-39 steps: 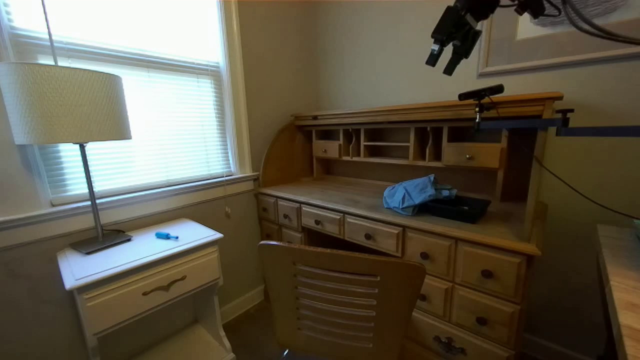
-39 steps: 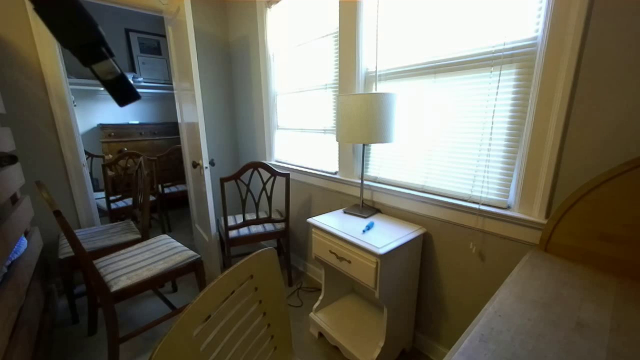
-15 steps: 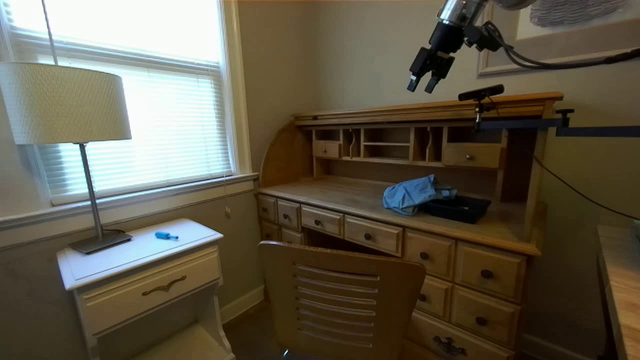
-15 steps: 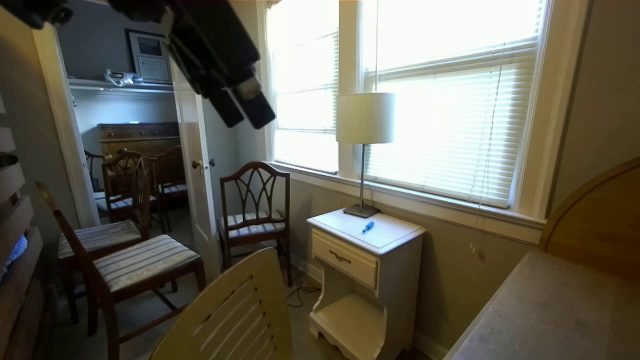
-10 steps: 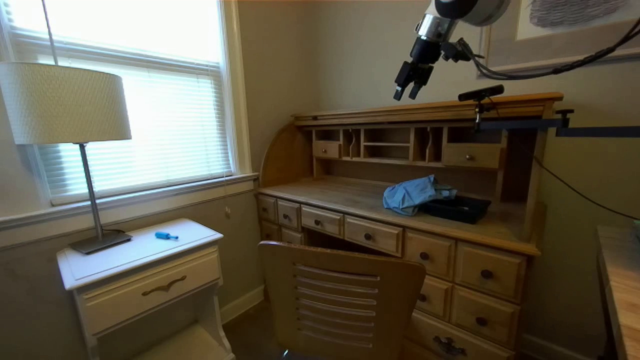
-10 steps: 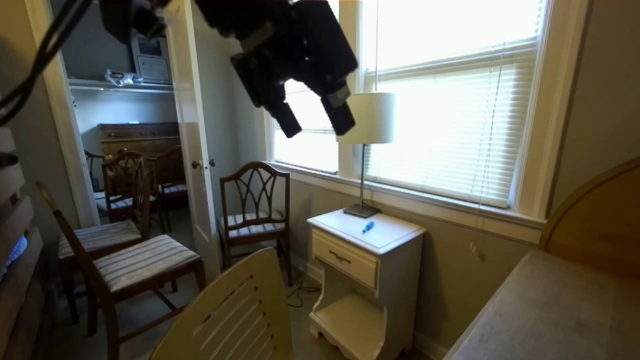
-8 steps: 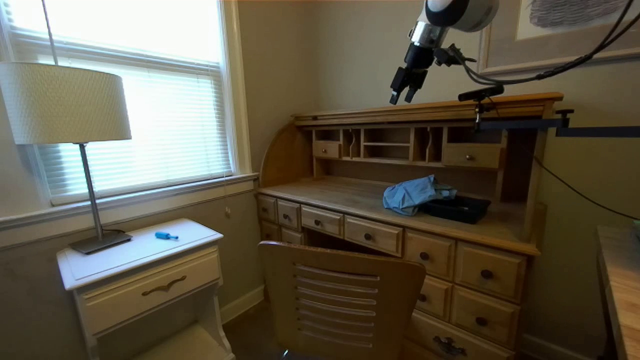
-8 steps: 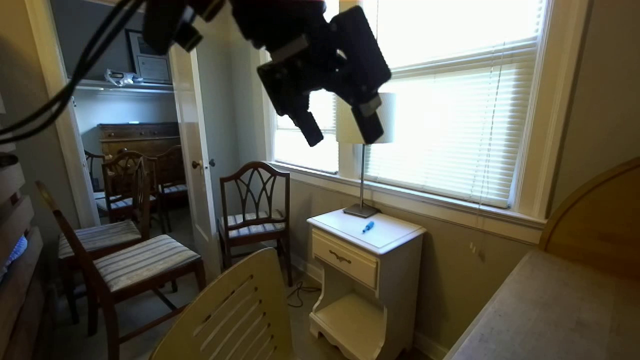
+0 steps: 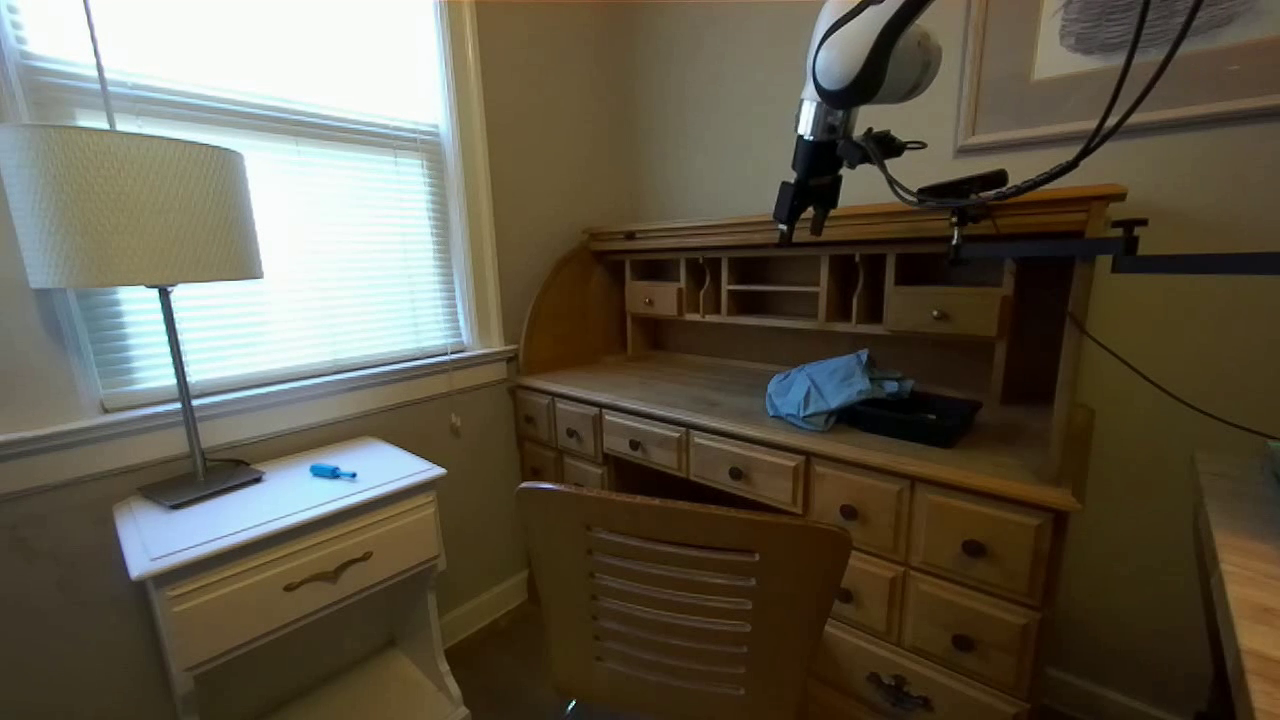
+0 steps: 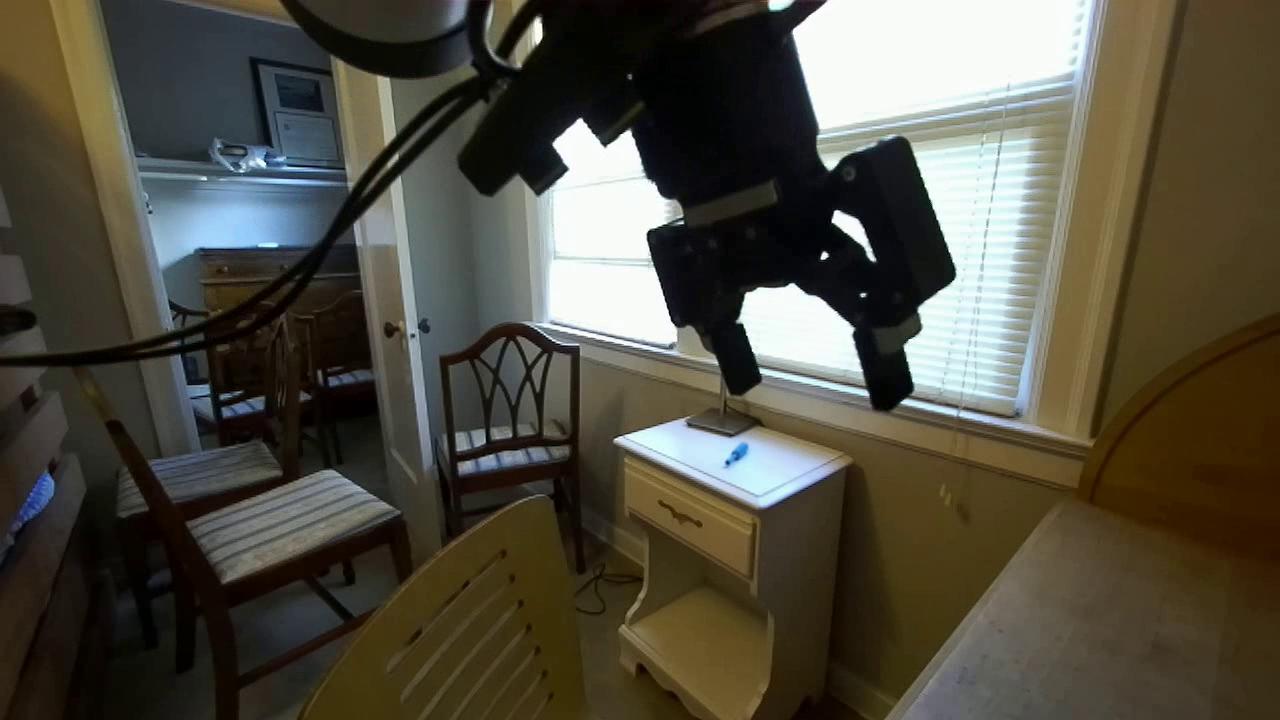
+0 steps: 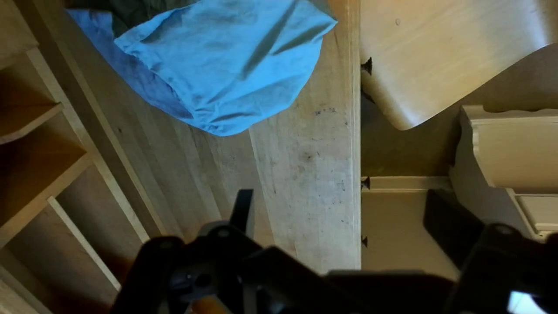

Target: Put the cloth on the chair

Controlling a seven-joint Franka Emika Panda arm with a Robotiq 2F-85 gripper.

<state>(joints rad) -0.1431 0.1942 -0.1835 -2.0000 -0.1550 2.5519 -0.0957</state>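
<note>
While pincer [image 10: 817, 390] hangs wide, blue cloth [image 9: 815, 392] lies on desk [image 9: 670, 380], long axis left to right, rounded end leftward.

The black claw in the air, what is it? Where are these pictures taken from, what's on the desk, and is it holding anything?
That claw is a gripper, the hand of a robot arm. Two of the views look on from different places in the room. The third is taken from the arm's own wrist, looking down at the wooden desk. On it lies a crumpled blue cloth, right by a black tray. The gripper holds nothing: it is open, up above the desk. The job is to put the cloth on a chair, perhaps the slatted chair in front of the desk, so it will probably reach for the cloth next.
</note>
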